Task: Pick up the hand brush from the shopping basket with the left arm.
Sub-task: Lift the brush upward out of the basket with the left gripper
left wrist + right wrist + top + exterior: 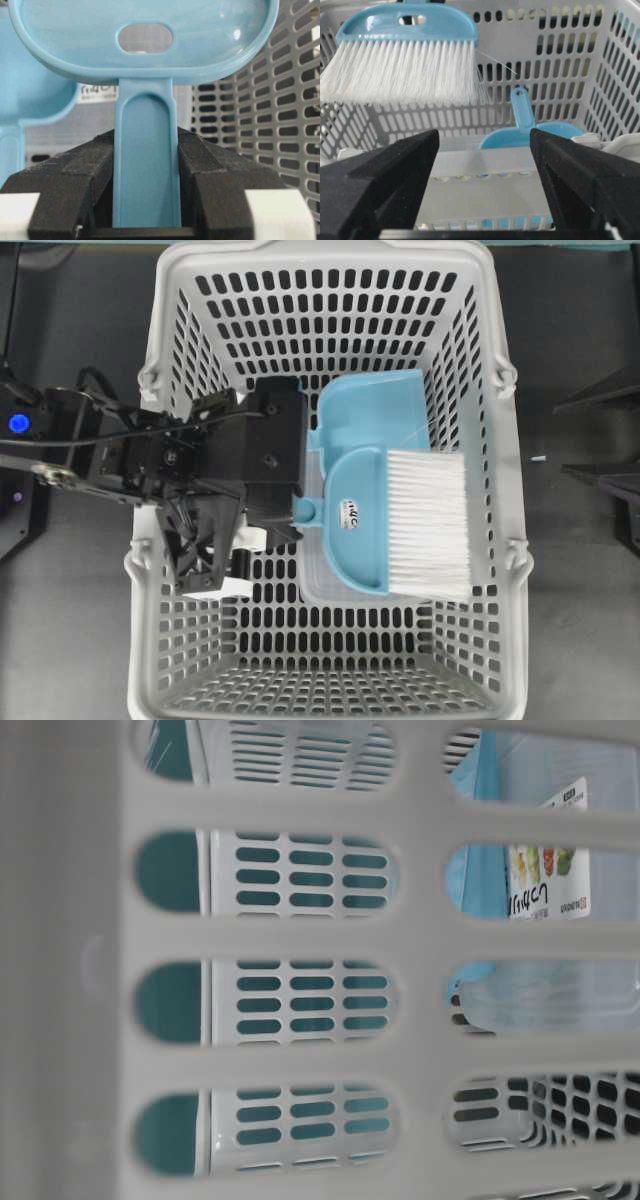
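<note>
The left end effector (146, 185) is closed on the brush (405, 520), its two black fingers (75, 175) pressed against either side of the thin blue handle, which stands straight up between them in the left wrist view. Above the fingers the handle widens into the rounded head with an oval hole through it. From overhead, the left arm (150, 455) reaches in over the basket's left wall, and its boxy black body covers most of the handle; the head and the wide block of white bristles stick out to the right, toward the right wall of the basket (330, 265). In the right wrist view the brush hangs clear above the basket floor, bristles pointing down.

Beneath and behind the brush lies a blue dustpan (375, 405), its scoop near the far wall in the overhead view; the right wrist view shows its handle standing upright against the slotted wall. A pale flat package (480, 175) lies under it on the floor.

The right end effector (484, 170) is wide open, its black fingers well apart, facing the brush and dustpan from outside the basket. The basket sits on a dark surface (580, 620).
</note>
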